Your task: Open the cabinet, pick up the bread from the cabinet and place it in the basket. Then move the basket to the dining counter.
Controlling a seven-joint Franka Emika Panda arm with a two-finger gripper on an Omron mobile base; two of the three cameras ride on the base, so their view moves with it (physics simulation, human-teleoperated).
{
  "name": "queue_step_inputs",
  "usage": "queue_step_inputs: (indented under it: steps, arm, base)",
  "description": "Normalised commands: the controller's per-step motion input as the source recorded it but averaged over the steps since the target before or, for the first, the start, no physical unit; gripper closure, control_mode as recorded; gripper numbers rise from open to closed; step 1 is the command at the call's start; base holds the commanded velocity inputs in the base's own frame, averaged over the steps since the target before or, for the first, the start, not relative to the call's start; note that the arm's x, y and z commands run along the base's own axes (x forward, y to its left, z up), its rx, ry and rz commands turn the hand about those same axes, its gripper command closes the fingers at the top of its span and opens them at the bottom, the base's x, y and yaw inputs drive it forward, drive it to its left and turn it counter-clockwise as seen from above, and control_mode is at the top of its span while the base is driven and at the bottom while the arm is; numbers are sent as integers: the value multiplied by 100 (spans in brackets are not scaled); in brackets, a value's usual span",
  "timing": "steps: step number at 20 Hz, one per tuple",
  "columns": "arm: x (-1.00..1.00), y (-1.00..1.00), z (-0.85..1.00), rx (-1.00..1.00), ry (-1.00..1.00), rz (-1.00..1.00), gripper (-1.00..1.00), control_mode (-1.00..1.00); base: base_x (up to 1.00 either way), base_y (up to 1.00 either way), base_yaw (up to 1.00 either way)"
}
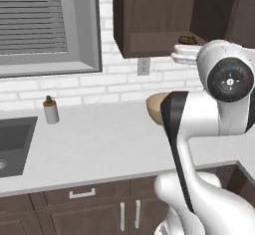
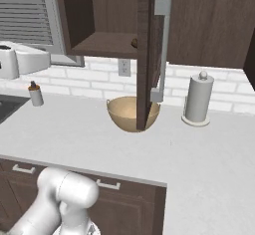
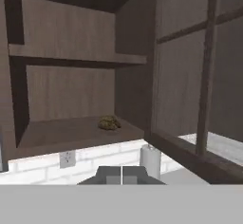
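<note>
The cabinet point(image 1: 149, 20) hangs on the wall with its glass door point(image 3: 199, 76) swung open; in the right base view the door stands edge-on with its long silver handle point(image 2: 162, 50). The bread point(image 3: 109, 122) lies on the lower shelf, a small lumpy brown roll point(image 1: 187, 39), half hidden by the door edge point(image 2: 134, 43). My gripper point(image 3: 121, 174) is shut with nothing in it, out in front of the opening, below shelf level and well short of the bread. The tan basket point(image 2: 133, 113) sits on the counter under the cabinet, partly behind my arm point(image 1: 155, 104). The dining counter is out of view.
A paper towel roll point(image 2: 197, 99) stands right of the basket. A soap dispenser point(image 1: 51, 110) and a sink point(image 1: 12, 144) lie to the left, under a window with blinds point(image 1: 35, 20). Drawer cabinets point(image 1: 82, 194) run below the white counter point(image 2: 199, 154).
</note>
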Motion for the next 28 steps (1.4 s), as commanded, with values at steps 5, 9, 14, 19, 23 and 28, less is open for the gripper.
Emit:
queue_step_inputs:
  steps: [5,9,14,19,23,28]
  arm:
    - [99,-4,-32,30,42,17,100,-100]
    - [94,-8,-53,15,18,22,100,-100]
    - [70,-27,-30,0,5,16,100,-100]
    - [46,-34,0,-3,0,2,100,-100]
    - [63,-39,-2,-4,2,0,-100,-100]
    - [55,-43,0,0,20,1,-100,-100]
  base:
    - [0,0,0]
    - [0,0,0]
    - [0,0,0]
    - [0,0,0]
    - [0,0,0]
    - [0,0,0]
